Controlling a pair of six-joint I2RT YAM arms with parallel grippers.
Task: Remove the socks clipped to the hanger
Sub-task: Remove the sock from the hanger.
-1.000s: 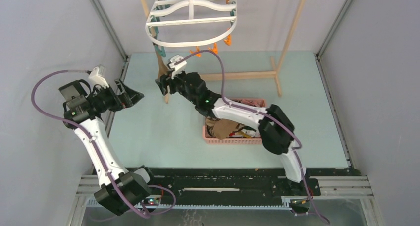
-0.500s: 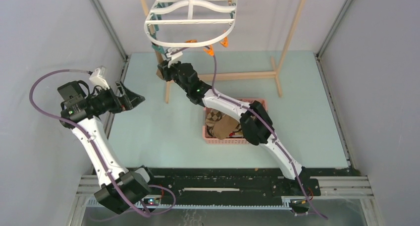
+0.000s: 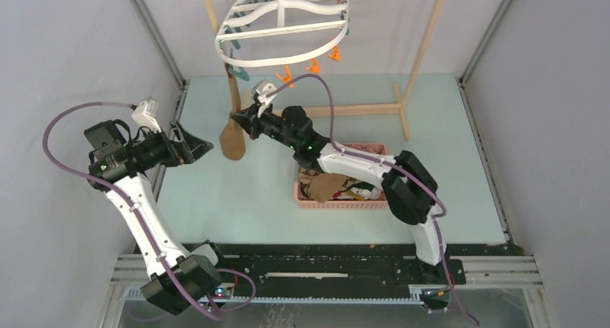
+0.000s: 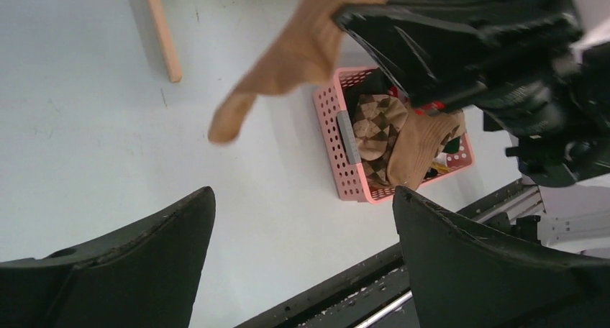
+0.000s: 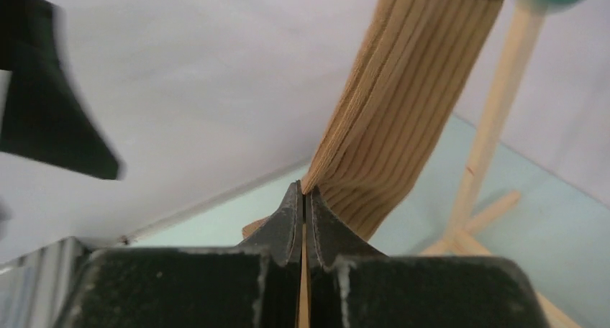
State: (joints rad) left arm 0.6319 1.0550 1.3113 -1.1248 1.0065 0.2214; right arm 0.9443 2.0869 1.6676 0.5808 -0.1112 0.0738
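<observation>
Nearer than the hanger (image 3: pixel 282 27), the basket (image 3: pixel 334 205) already holds several socks (image 3: pixel 324 184); left jaws gape, idle. Right jaws clench a tan sock (image 3: pixel 231 139) hanging just under the hanger - apparently still clipped - no other shows there.

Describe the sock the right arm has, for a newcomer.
Find the white oval hanger up top. Under its left edge hangs a tan ribbed sock, pinched by the right pincer. Only this one hangs; other socks lie in the pink basket.
</observation>
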